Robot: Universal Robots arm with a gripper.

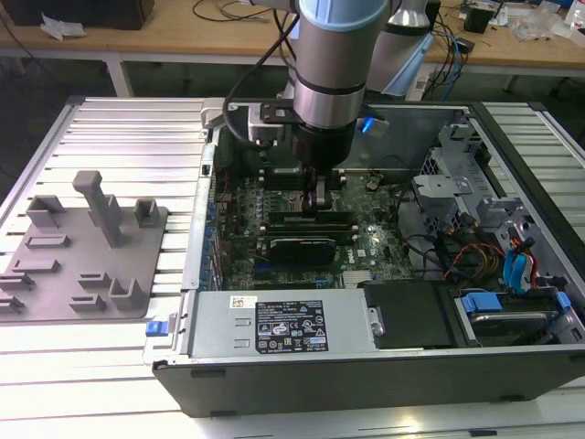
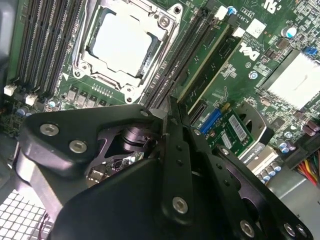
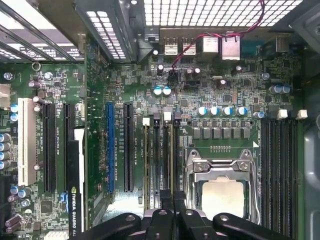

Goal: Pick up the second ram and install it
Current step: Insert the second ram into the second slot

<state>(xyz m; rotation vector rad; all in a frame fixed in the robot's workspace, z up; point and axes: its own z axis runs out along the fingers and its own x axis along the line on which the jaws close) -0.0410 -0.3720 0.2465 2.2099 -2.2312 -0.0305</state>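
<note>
My gripper (image 1: 318,203) reaches down into the open computer case, at the memory slots beside the CPU socket (image 2: 125,42). Both wrist views show its black fingers (image 3: 162,205) pressed together. The second ram (image 2: 207,65), a long green stick, stands upright along a slot. Its near end runs under the gripper (image 2: 171,102), so the pinched part is hidden. In the exterior view the ram (image 1: 311,219) lies straight below the gripper's tip. Dark empty slots (image 2: 182,60) lie between the stick and the socket.
A grey holder plate (image 1: 87,251) sits on the slatted table at the exterior view's left. The power supply (image 1: 283,325) spans the case's near side. A drive cage (image 1: 457,183) and coloured cables (image 1: 512,265) crowd the right. Expansion slots (image 3: 110,147) run beside the memory slots.
</note>
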